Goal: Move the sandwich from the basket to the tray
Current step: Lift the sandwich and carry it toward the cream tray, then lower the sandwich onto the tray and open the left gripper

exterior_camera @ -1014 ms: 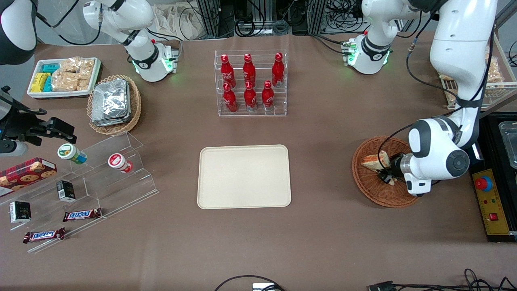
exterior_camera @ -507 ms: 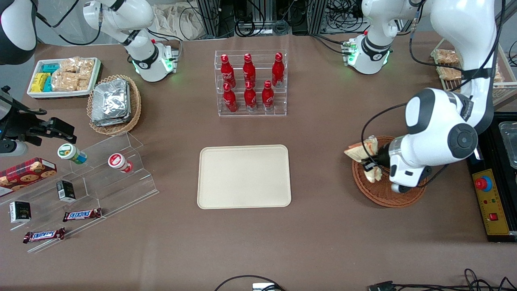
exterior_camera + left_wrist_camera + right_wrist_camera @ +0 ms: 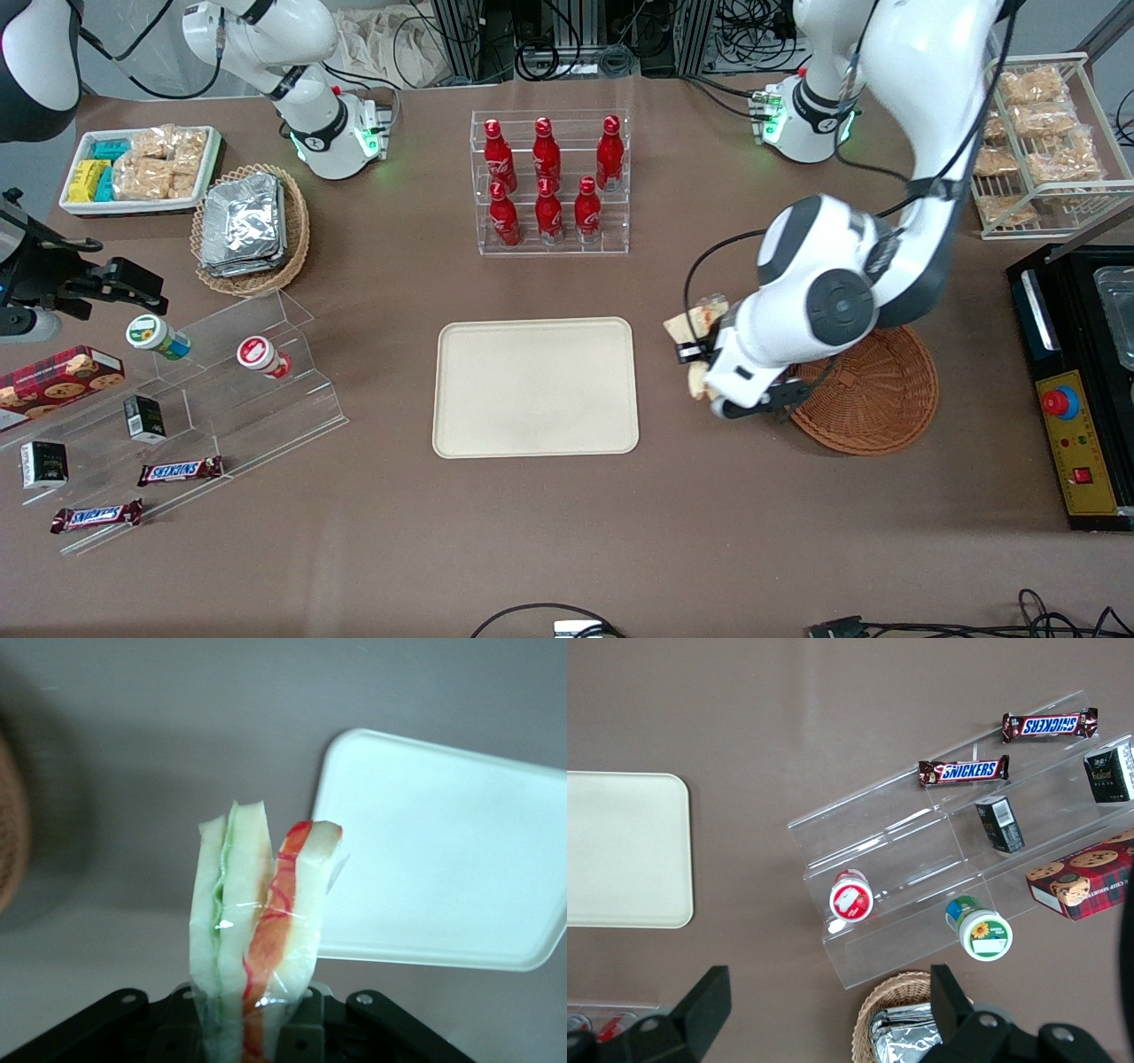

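Pick is done: sandwich [image 3: 695,326] is out of the basket [image 3: 886,390], airborne over the desk [image 3: 567,532] between basket and tray [image 3: 535,387]. Left: carry to the tray at 9 o'clock, release. Gripper [image 3: 697,353] jaws clamp the wedge's base, filling edge pointing outward.

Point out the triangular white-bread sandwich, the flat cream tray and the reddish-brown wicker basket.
Triangular white-bread sandwich [image 3: 266,904], left wrist view: on its layered edge, held in the tool [image 3: 694,353].
Flat cream rectangular tray [image 3: 535,387], front view: on its bare floor.
Round reddish-brown wicker basket [image 3: 886,390], front view: on its woven bottom.
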`<state>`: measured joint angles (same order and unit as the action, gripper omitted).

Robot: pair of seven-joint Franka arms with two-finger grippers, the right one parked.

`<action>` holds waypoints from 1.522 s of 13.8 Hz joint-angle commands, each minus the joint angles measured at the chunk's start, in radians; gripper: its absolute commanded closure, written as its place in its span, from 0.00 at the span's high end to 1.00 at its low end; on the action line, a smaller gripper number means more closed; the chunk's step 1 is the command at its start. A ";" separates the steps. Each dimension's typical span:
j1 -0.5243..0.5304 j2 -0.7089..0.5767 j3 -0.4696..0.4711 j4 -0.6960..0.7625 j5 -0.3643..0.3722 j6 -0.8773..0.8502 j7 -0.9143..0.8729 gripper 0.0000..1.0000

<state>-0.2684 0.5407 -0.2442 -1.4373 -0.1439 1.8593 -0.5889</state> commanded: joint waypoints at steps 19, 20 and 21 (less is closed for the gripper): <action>-0.150 0.372 0.008 0.161 0.026 0.324 0.299 1.00; -0.147 0.369 0.008 0.161 0.023 0.324 0.293 1.00; -0.147 0.364 0.008 0.163 0.020 0.324 0.293 1.00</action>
<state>-0.4129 0.9014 -0.2389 -1.3002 -0.1262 2.1805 -0.2890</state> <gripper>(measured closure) 0.172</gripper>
